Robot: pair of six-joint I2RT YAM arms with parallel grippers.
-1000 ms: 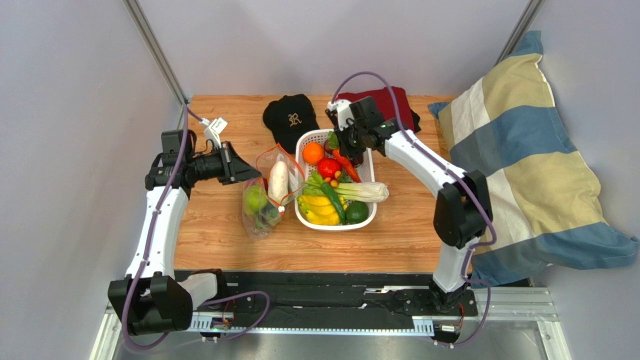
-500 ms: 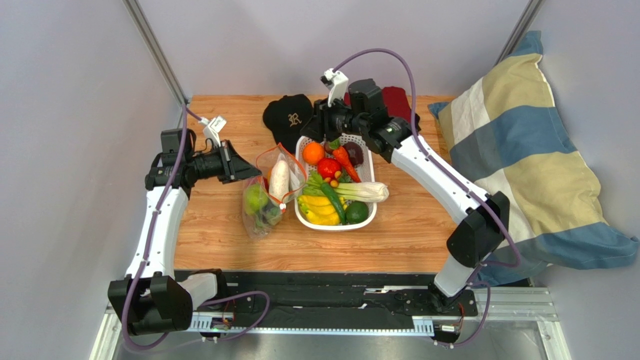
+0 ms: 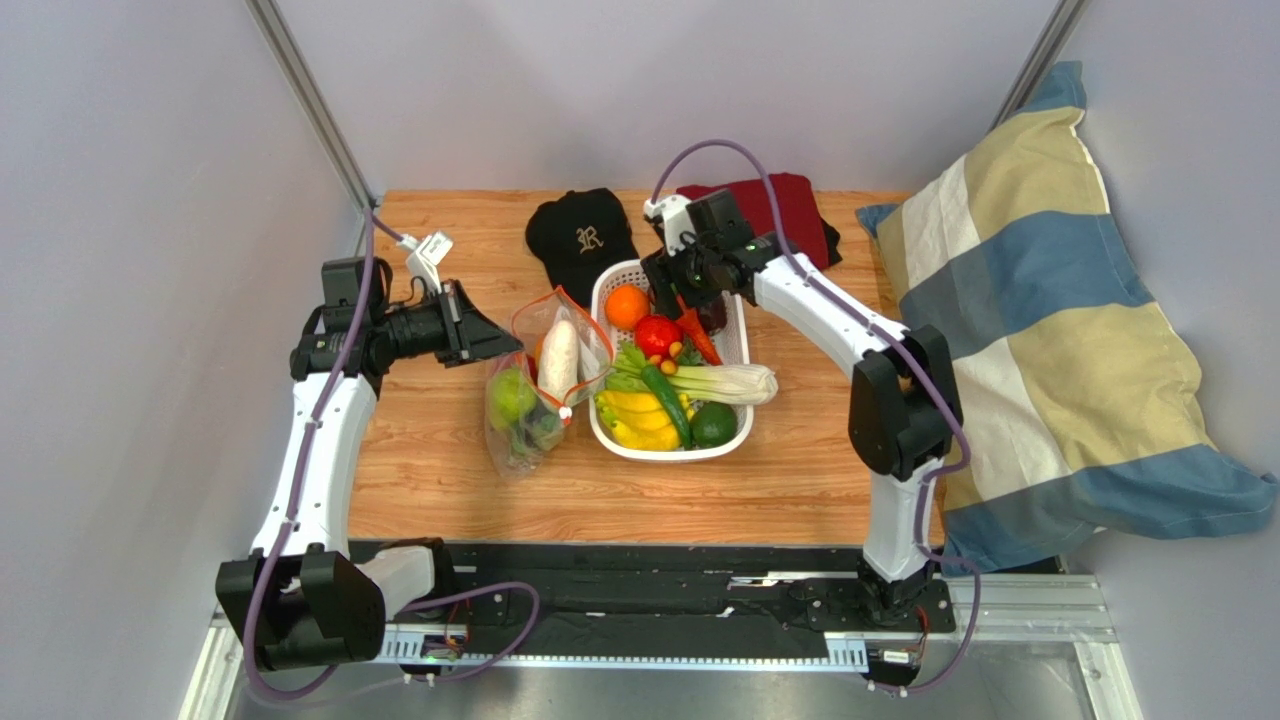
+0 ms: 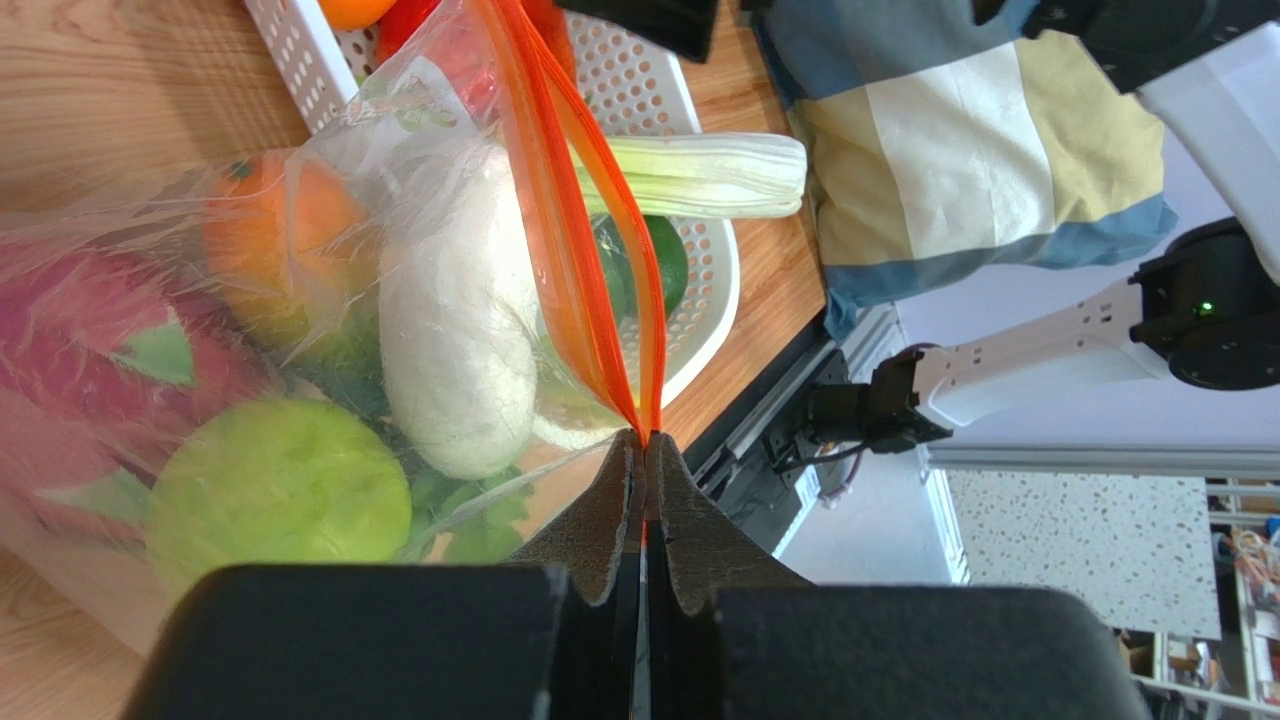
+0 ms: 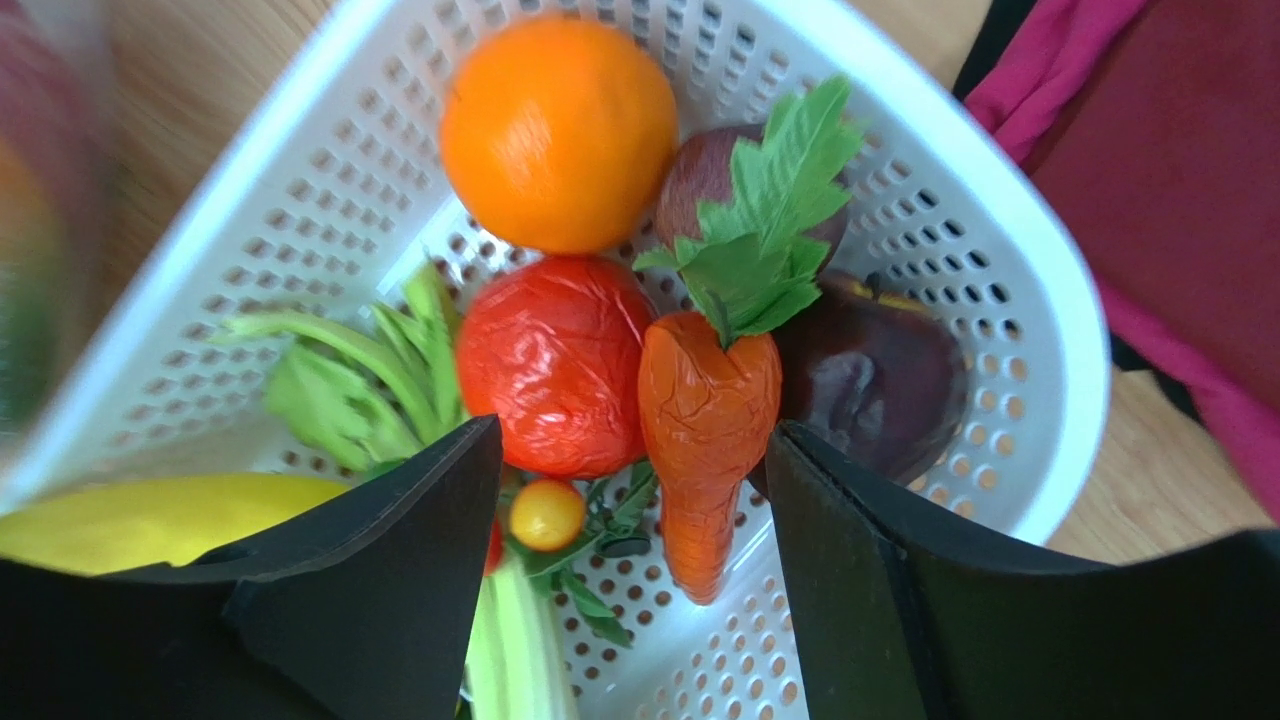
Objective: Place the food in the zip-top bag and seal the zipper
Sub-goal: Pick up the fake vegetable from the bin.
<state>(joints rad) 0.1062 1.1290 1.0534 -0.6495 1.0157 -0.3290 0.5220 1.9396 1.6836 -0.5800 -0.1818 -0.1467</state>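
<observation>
Because the jaws of the right arm (image 3: 819,308) have just spread from clenched to released over the carrot (image 5: 703,435) in the basket (image 5: 1037,300), another pick seems imminent. Jaws of the left arm (image 3: 323,435) clench the zipper (image 4: 579,240) end, holding the bag (image 3: 519,428), fruit (image 4: 278,480) inside, toward the tabletop's (image 3: 451,488) left edge.

The white basket (image 5: 977,240) runs off the right wrist view's bottom edge. The pink dragon fruit (image 4: 60,315) shows only hazily through the zip-top bag (image 4: 383,113) and is cut by the left wrist view's edge.
</observation>
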